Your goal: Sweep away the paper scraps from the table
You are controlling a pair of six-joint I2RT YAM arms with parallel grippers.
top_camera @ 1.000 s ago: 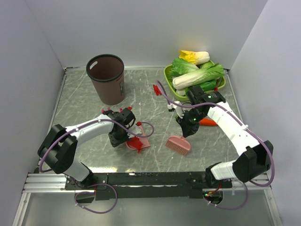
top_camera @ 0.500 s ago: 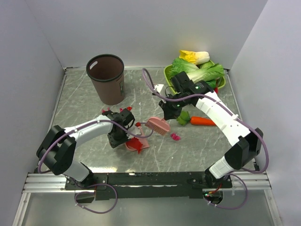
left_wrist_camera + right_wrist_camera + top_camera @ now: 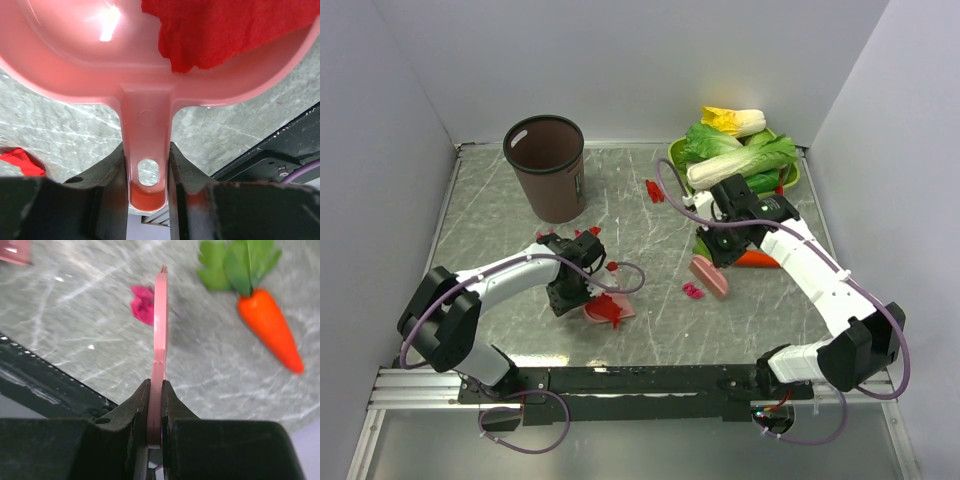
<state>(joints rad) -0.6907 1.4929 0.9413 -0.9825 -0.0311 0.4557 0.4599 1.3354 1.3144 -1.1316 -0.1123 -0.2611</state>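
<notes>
Right gripper (image 3: 155, 387) clamps the brush (image 3: 160, 325) edge-on beside a magenta scrap (image 3: 143, 304), upper middle of its view, probably to push it. Left gripper (image 3: 146, 162) grips the dustpan (image 3: 75, 65) handle, steadying collected red scraps (image 3: 220, 30).

Both arms bent inward, both grippers clamped
Just in front of the bin (image 3: 546, 165) the left gripper (image 3: 572, 296) pinches the dustpan (image 3: 100, 65) handle; well right of the bin the right gripper (image 3: 716, 258) pinches the brush (image 3: 160, 325)
</notes>
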